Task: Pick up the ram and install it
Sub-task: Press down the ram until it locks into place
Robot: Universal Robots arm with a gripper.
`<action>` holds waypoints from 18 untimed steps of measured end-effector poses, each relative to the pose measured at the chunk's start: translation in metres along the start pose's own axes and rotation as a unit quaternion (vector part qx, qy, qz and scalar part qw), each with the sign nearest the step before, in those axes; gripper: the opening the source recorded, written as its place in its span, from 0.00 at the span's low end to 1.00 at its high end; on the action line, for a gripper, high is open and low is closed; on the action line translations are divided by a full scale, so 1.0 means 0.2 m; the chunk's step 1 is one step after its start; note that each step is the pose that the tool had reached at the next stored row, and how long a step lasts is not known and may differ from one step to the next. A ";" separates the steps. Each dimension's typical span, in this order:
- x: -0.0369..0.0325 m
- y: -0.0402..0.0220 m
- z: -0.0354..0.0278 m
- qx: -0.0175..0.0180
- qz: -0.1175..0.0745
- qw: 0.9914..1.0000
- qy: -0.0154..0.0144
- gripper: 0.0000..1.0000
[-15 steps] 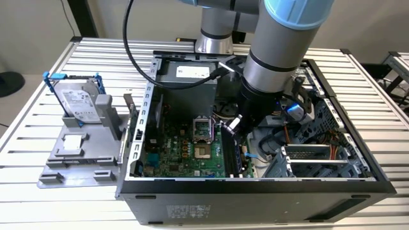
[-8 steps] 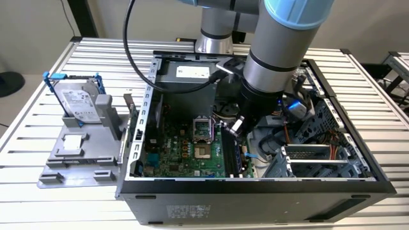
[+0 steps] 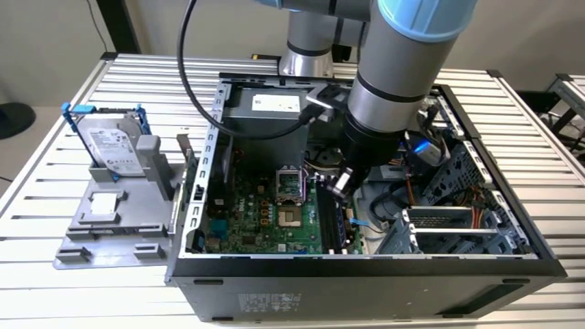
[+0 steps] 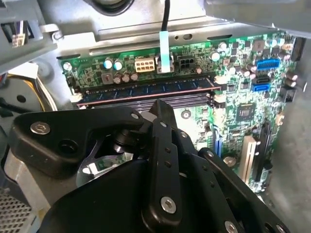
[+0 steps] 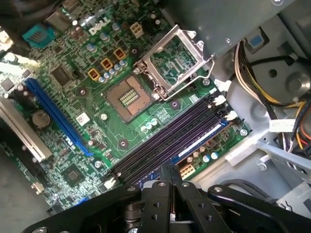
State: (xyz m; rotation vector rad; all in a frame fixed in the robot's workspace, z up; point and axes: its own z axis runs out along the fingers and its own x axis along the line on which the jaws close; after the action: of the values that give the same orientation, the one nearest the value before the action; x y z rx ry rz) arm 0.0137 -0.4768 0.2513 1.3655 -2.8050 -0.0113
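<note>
One gripper (image 3: 340, 184) is lowered inside the open computer case (image 3: 366, 264), directly above the black memory slots (image 5: 167, 141) of the green motherboard (image 5: 97, 121). Its fingers (image 5: 171, 191) are seen pressed together with nothing between them. The ram (image 4: 146, 91) appears to be seated already in the outermost slot, a bluish stick lying along the board's edge. On the exterior view's left, a hard drive (image 3: 114, 147) is held upright in a grey stand.
</note>
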 end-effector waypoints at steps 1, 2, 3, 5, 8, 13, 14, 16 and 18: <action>0.000 0.000 0.000 0.000 -0.006 1.000 0.000 0.00; 0.000 0.000 0.000 0.000 -0.010 1.000 0.000 0.00; -0.001 0.001 0.000 0.000 -0.014 1.000 0.000 0.00; -0.001 0.001 0.000 0.000 -0.029 1.000 0.001 0.00; -0.001 0.001 0.000 0.001 -0.056 0.998 0.001 0.00; -0.001 0.001 0.000 0.002 -0.102 0.995 0.001 0.00; -0.001 0.001 0.001 0.003 -0.110 0.994 0.001 0.00; -0.001 0.001 0.001 0.003 -0.128 0.992 0.001 0.00; -0.001 0.001 0.001 0.004 -0.146 0.989 0.001 0.00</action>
State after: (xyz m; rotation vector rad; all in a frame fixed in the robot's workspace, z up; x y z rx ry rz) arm 0.0137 -0.4765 0.2511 1.7624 -2.5772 -0.0029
